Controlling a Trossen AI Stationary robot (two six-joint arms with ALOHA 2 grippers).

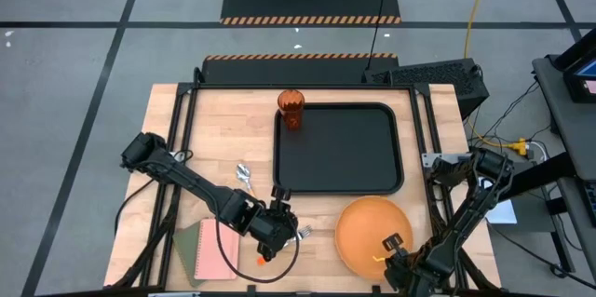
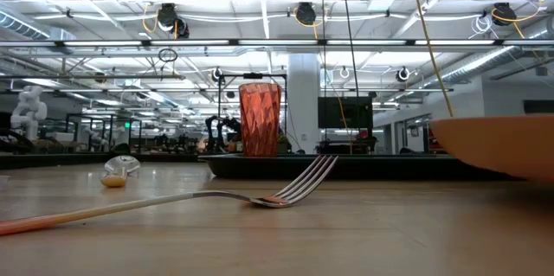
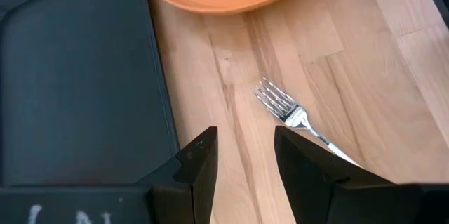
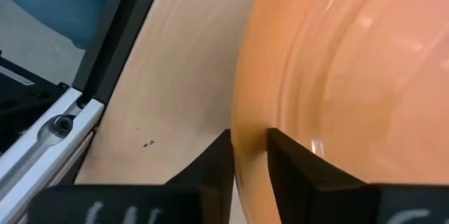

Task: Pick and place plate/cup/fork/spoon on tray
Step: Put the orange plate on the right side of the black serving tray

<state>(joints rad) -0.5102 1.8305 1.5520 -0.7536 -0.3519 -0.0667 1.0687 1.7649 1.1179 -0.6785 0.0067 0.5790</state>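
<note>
The right tool [image 4: 247,159] pinches the rim of the round flat orange plate [image 1: 372,232], apparently tilted, on the wooden surface [image 1: 223,139] beside the black rectangular tray [image 1: 337,148]. The left tool [image 3: 244,157] hovers part-open, empty, by the orange-handled metal fork [image 3: 291,112].

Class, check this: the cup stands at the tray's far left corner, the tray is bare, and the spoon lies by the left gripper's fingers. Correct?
Not quite. The fork, not the spoon, lies by the left gripper, as the left wrist view shows. The cup is as stated, but the tray is not bare: the cup stands on it.
</note>
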